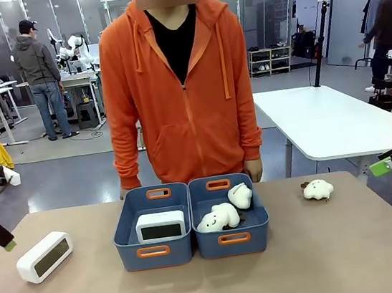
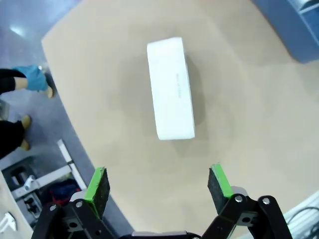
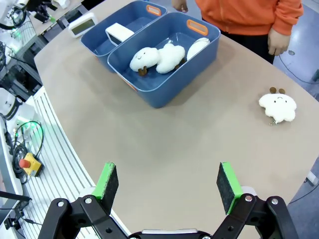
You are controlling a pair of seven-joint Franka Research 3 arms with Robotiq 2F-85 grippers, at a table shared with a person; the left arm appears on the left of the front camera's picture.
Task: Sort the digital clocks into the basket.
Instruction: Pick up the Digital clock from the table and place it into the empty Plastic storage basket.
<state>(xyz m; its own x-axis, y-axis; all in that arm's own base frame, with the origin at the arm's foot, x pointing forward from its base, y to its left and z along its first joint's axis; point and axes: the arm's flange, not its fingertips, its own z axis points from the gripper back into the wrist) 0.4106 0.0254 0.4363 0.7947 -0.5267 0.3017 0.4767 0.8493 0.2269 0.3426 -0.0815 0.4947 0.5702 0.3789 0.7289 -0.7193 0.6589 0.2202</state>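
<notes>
The left claw is spread wide and empty, touching nothing. One digital clock lies on the tabletop just above it at mid-frame. The right claw is equally wide and holds nothing, over bare tabletop at the frame's bottom. In the front view, the second digital clock sits in the basket at centre. Beside it is the twin bin, holding plush toys.

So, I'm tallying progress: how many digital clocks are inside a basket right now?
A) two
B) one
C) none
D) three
B: one clock lies in the left basket, while the second clock sits on the table outside it.
</notes>
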